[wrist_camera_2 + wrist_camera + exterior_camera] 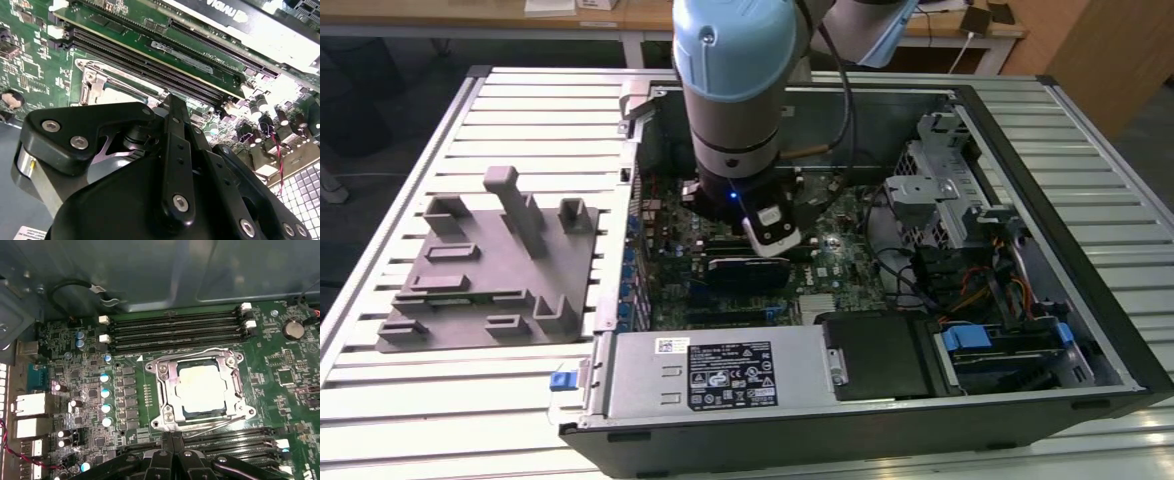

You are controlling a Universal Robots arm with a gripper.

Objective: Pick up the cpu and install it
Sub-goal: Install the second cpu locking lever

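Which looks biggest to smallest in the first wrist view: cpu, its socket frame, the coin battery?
1. Socket frame, the metal bracket surrounding the chip.
2. cpu, sitting inside that frame.
3. Coin battery, clearly smallest.
All lie on the same board, so nearness hardly skews it.

The computer case (881,400) lies open on the counter (1107,190), with the tray (480,270) beside it at the exterior view's left. In the first wrist view the cpu (199,388) sits in the socket frame (165,390), between two groups of memory slots (175,332).

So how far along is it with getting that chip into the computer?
Mostly there, it seems. The cpu already lies in the motherboard socket, framed by the metal bracket. The gripper sits just beside the socket, holding nothing that I can see. Whether the bracket is fully latched, I cannot tell.
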